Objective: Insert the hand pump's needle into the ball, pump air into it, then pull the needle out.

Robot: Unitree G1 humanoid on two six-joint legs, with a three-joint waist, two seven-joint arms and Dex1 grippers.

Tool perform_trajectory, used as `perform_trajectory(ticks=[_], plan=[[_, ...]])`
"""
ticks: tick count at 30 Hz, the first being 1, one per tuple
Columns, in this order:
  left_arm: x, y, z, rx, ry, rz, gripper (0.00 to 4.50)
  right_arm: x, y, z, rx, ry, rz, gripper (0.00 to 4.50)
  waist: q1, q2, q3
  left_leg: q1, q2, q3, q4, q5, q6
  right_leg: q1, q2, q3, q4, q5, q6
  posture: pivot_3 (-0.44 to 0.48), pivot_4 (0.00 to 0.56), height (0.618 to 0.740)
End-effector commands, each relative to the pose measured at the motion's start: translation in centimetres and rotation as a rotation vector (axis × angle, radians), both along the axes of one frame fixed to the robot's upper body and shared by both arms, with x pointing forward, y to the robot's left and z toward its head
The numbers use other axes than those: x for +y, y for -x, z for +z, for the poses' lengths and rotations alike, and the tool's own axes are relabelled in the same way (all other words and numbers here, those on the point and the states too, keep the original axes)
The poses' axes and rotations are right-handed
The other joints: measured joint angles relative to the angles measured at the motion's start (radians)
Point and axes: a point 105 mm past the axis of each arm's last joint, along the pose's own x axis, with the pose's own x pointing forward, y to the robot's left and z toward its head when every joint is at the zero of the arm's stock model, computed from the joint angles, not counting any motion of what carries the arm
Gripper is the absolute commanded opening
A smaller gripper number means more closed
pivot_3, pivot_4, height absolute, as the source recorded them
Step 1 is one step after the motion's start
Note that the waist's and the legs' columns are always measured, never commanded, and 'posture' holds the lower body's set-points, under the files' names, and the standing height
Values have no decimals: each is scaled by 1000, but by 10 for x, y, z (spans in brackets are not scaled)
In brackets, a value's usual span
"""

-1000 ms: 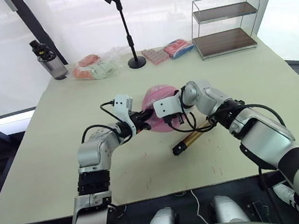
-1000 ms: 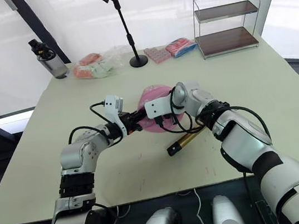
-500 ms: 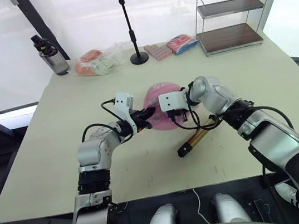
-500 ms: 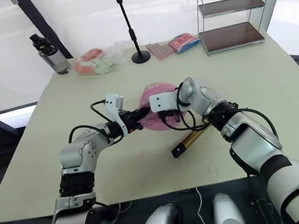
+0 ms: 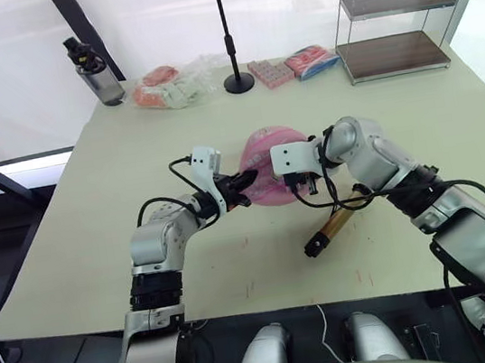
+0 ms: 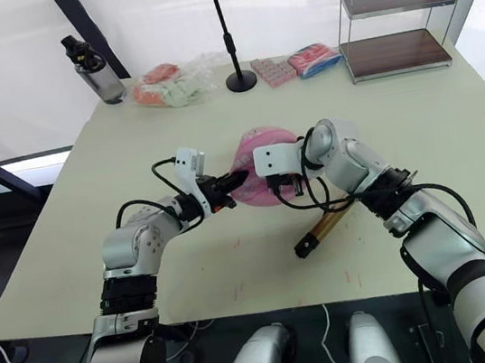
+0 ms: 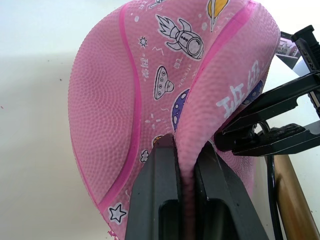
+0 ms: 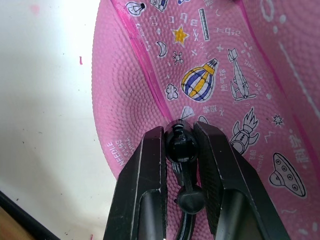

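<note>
Right wrist view: our right gripper (image 8: 182,150) clamps the needle (image 8: 181,145) fitting against the ball (image 7: 150,100); left gripper (image 7: 184,165) pinches its fold, steadying it.

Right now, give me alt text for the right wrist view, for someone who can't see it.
The right pincer grips the black needle fitting of the pump hose against a deflated pink rubber ball printed with small cartoon stickers. A pale tabletop lies beside the ball.

Both head views look forward and down over the table (image 5: 92,213). Each wrist view faces the ball (image 7: 150,100) at close range; all four share it.
</note>
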Motion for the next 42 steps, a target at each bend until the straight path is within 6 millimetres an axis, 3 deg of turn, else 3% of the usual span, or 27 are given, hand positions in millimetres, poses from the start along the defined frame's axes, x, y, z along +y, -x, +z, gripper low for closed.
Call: perform_trajectory(ticks=[1,6,15,23,27,30,34,42], plan=[[0,19,-65,246,-86,-2,0,-10,-10,13,-54,-30,-56,2229,1,0,0,0,0,-1,0,0,0,0,0,-1,0,0,0,0,150,740],[0,18,-62,230,-78,-2,0,-13,-8,24,-45,-67,-48,4414,0,-1,2,-1,0,-1,0,0,0,0,0,-1,-1,0,0,0,150,740],[-5,14,-51,189,-62,-17,0,-22,15,63,-12,-292,8,4468,3,0,4,-5,-2,-6,0,0,0,0,-1,-7,-4,0,0,0,150,740],[-11,10,-36,132,-68,-29,0,-51,22,85,-49,-574,-87,4468,6,-2,5,-8,-4,-9,0,0,0,0,-4,-9,-6,0,0,0,150,740],[-14,6,-24,95,-76,-21,0,-77,34,79,-120,-674,-93,4468,15,-3,6,-14,-4,-10,1,2,-2,-5,-4,-10,-6,0,0,0,150,740],[-18,5,-15,68,-76,-35,0,-95,39,88,-240,-820,-135,4468,21,-2,10,-19,-5,-9,1,6,0,-9,-4,-10,-6,1,-2,0,150,740],[-20,3,-4,23,-93,-46,0,-116,56,64,-108,-827,-187,4468,31,-3,12,-21,-5,-8,1,6,-1,-12,-4,-9,-5,2,-3,0,150,740],[-23,-1,13,-43,-147,-75,0,-138,91,49,-34,-896,-186,4468,24,-6,21,-22,-6,-7,1,6,0,-13,-5,-8,-6,3,-4,0,150,740]])
